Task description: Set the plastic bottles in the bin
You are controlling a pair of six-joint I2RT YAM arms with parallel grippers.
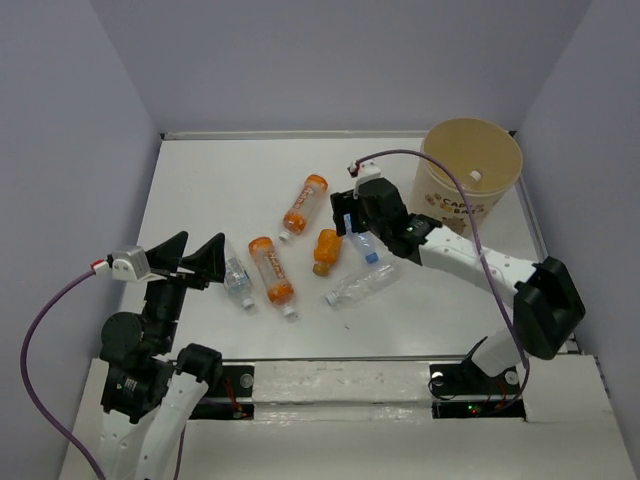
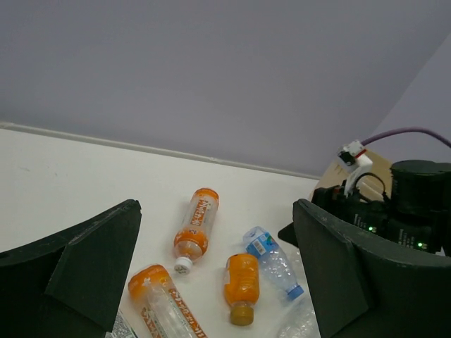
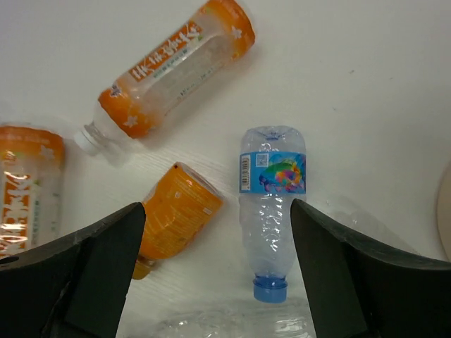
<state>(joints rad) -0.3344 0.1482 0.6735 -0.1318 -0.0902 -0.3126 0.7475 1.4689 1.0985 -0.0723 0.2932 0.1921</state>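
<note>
Several plastic bottles lie on the white table. An orange-label bottle (image 1: 304, 203) lies farthest back, a small all-orange bottle (image 1: 326, 250) and a second orange-label bottle (image 1: 272, 270) lie nearer, and a clear crumpled bottle (image 1: 360, 284) lies in front. My right gripper (image 1: 350, 222) is open above a clear blue-capped bottle (image 3: 271, 211), with the all-orange bottle (image 3: 173, 218) also between its fingers. My left gripper (image 1: 190, 258) is open and empty beside a clear bottle (image 1: 237, 280). The tan bin (image 1: 470, 205) stands at the back right with a white-capped bottle (image 1: 476, 176) inside.
Grey walls enclose the table on the left, back and right. The right arm (image 1: 470, 262) stretches from the near right across the table in front of the bin. The table's front edge (image 1: 330, 360) runs just beyond the arm bases.
</note>
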